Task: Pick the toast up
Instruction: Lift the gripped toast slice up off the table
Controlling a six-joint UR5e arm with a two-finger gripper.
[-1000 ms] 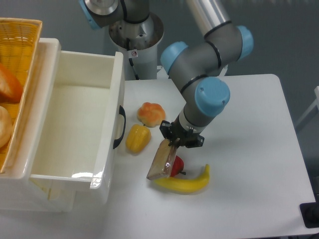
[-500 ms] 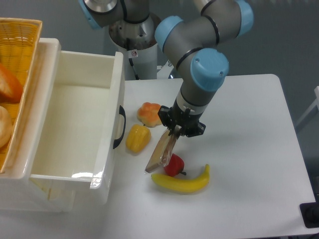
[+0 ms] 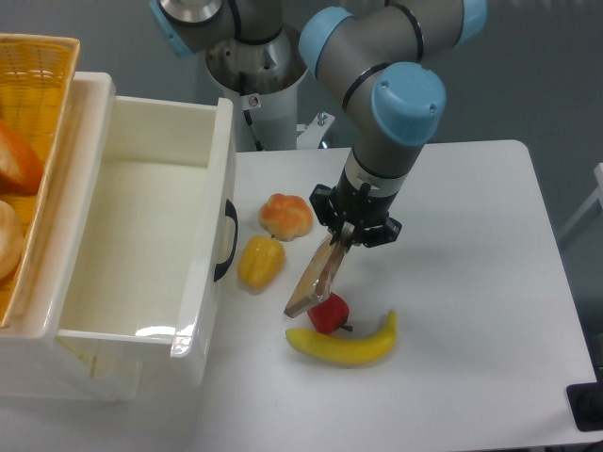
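The toast (image 3: 312, 282) is a thin brown slice with a darker crust. It hangs tilted from my gripper (image 3: 341, 247), upper end pinched between the fingers, lower end pointing down-left above the table. The gripper is shut on the toast and holds it clear of the table, just above the red fruit (image 3: 330, 312). The gripper sits right of the bun (image 3: 285, 216) and the yellow pepper (image 3: 260, 262).
A banana (image 3: 347, 345) lies below the red fruit. A white bin (image 3: 141, 235) with a black handle stands at the left, and a wicker basket (image 3: 33, 113) with bread sits at the far left. The arm's base (image 3: 256, 66) stands at the back.
The gripper has risen and shifted slightly right with the toast in it. The toast's lower end has lifted off the table and the red fruit shows more fully.
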